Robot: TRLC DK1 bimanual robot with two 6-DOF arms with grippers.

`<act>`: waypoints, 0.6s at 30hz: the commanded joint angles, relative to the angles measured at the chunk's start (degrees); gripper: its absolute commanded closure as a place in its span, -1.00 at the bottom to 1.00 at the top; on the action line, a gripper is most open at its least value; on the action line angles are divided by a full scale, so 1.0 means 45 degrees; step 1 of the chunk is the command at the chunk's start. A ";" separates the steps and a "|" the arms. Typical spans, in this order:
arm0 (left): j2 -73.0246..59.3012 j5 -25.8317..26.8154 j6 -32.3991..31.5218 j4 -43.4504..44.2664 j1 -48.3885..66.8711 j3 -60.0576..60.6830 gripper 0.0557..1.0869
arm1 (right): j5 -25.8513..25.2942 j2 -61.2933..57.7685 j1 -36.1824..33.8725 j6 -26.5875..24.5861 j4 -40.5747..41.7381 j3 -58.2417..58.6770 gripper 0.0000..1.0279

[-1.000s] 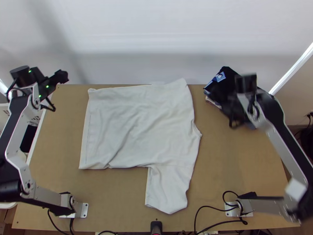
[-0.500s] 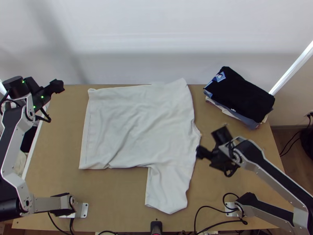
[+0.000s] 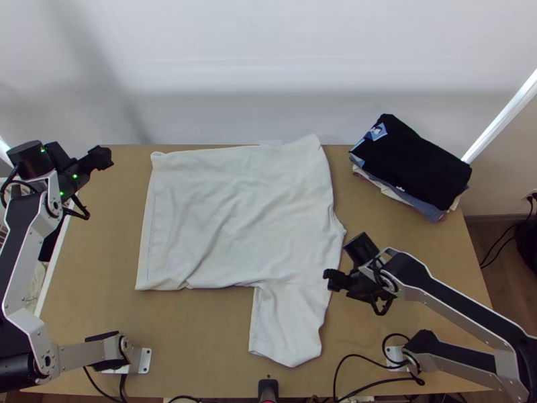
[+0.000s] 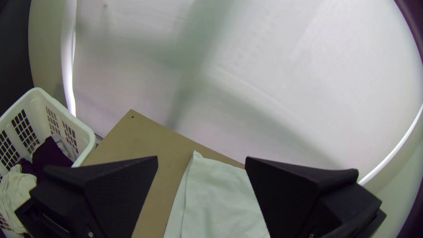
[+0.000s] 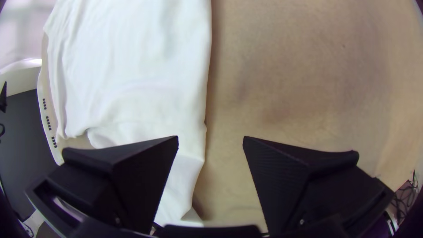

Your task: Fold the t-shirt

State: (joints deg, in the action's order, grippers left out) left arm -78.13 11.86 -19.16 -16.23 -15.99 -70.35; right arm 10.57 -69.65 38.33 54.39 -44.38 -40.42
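Found white t-shirt [image 3: 238, 215] spread on bench [image 3: 201, 336], sleeve [image 3: 285, 322] laid toward near edge. Right hand [image 5: 210, 140] at shirt's right-hand edge in top view, close to sleeve-body junction; nothing grasped, fingers [image 5: 128, 178] parted, one over cloth, the other over bare wood. Left hand [image 4: 201, 159] likewise released, off the shirt, near far left corner of bench.

Main risk, as judged: pinching too shallow at the edge. Could catch a top layer alone, leave any lower one behind, and so skew the fold. Likely cause: thin cloth lying flat, with little raised to grip. Second risk: pressing down short of the edge, shoving fabric inward and bunching it. Third: lifting one-handed, with left hand too far off to steady the body; could swing the sleeve askew or drag the whole shirt. Also could trap the slanting creases in the lower body, for want of smoothing first.

Compared with first frame: found right hand shifted from beside the pile of folded clothes [image 3: 416, 164] to the shirt's edge, with pile now uncovered. Against second frame, only slightly farther on, toward the cloth. Left hand a little lower in top view than at first. No change seen in shirt's lie.
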 commanded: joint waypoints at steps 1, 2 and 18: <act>0.0370 -0.0057 0.0195 -0.0046 -0.0002 0.0203 -0.87 | 0.0034 -0.0363 0.0233 0.0081 0.0546 0.0409 -0.11; 0.0370 -0.0057 0.0195 -0.0046 -0.0002 0.0203 -0.87 | 0.0034 -0.0363 0.0311 0.0081 0.0800 0.0507 -0.07; 0.0311 -0.0115 0.0429 -0.0046 -0.0099 0.0340 -0.87 | -0.0884 -0.1261 0.0878 -0.0231 0.2831 0.1268 0.32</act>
State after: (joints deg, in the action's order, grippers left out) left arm -77.93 11.49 -18.06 -16.25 -16.14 -69.76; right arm 7.27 -73.84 41.56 53.52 -32.18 -36.62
